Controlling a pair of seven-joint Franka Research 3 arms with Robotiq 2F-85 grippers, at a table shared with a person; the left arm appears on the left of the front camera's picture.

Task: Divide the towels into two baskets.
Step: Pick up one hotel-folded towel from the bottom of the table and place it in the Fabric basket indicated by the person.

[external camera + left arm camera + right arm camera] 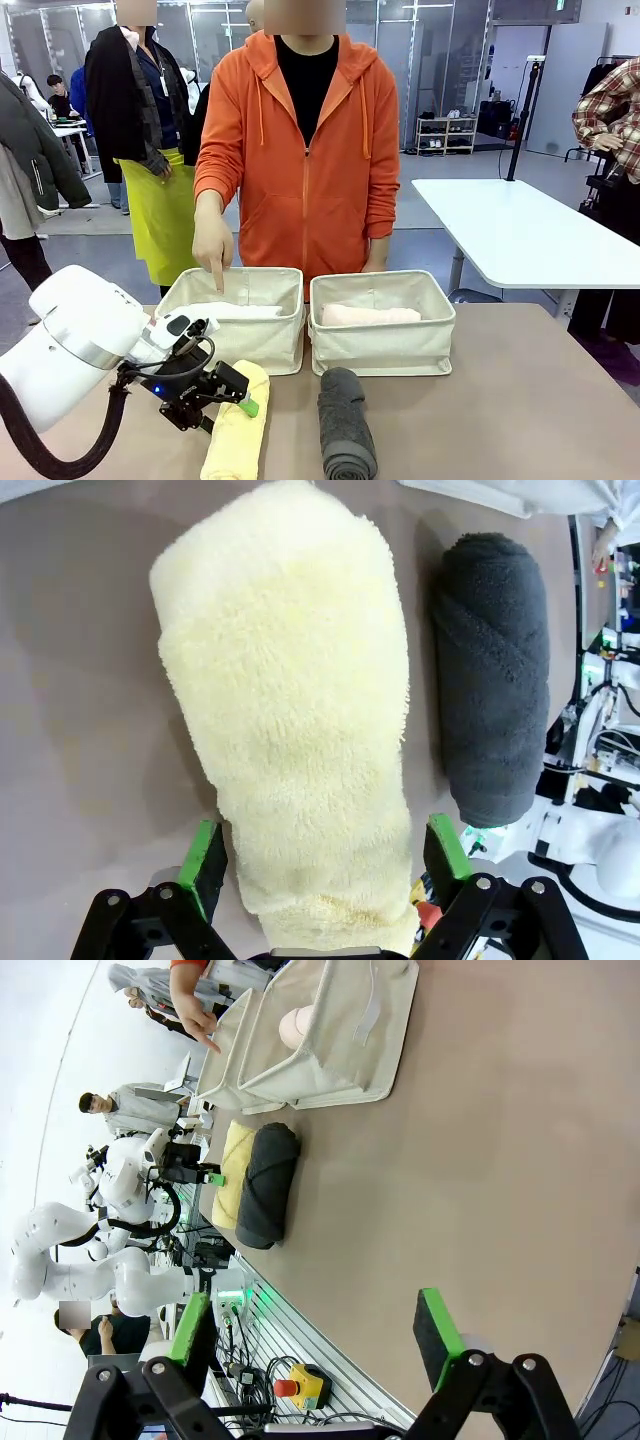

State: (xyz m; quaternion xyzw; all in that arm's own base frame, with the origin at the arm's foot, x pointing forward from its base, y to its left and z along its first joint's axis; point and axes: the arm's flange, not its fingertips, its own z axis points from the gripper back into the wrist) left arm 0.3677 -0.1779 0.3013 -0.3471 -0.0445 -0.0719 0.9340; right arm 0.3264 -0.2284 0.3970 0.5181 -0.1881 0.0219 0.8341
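The pale yellow rolled terry towel (237, 425) lies on the near left of the desk (520, 400), its long axis running near to far. The dark grey rolled towel (345, 425) lies parallel, just at its right. The left claw (325, 852) is spread wide astride the yellow roll; whether the pads touch it I cannot tell. The right claw (315, 1330) is spread also, empty, above bare desk.

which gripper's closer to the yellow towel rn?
Left. The left gripper straddles the yellow towel, jaws open either side; the right gripper hangs open over bare table, farther off, past the grey towel.
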